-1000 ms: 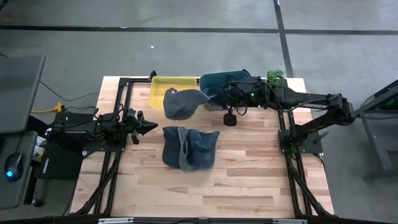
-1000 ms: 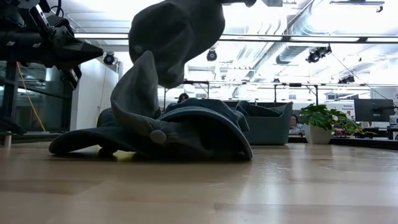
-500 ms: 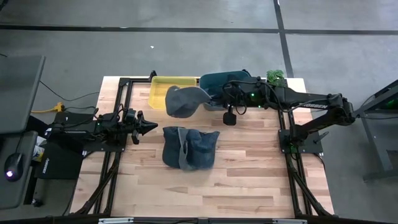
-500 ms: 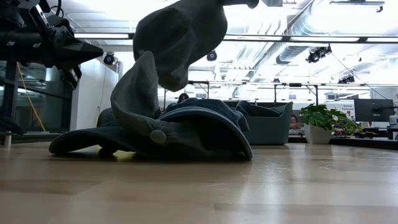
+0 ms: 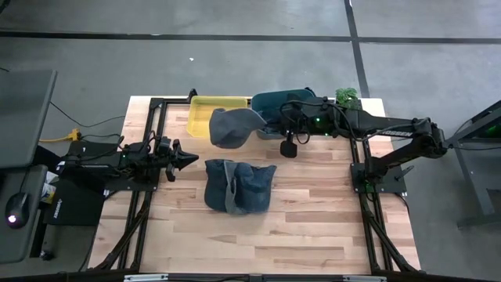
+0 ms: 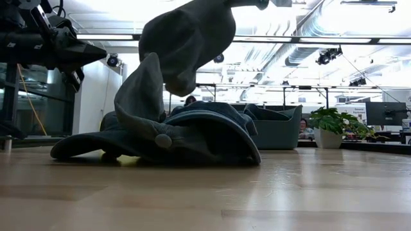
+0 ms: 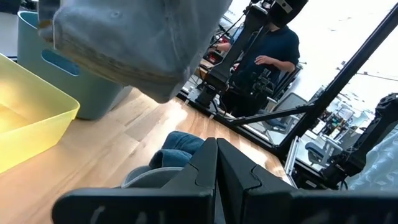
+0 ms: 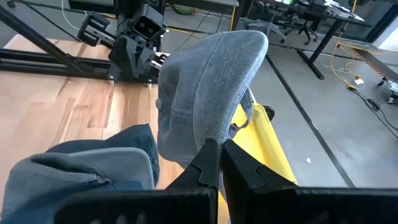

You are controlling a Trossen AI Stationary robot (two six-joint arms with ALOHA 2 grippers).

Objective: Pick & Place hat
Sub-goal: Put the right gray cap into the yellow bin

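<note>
One hat [image 5: 228,127] between right jaws.

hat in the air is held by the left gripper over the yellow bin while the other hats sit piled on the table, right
Not quite: the right gripper holds the lifted hat, as the high view shows. The left gripper waits shut at the table's left side, holding nothing. The rest stands: the hat hangs by the yellow bin, overlapping its edge, and the other hats lie piled on the table.

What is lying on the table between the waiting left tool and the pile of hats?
Nothing: in the high view only bare wood separates the left tool from the pile of hats.
</note>
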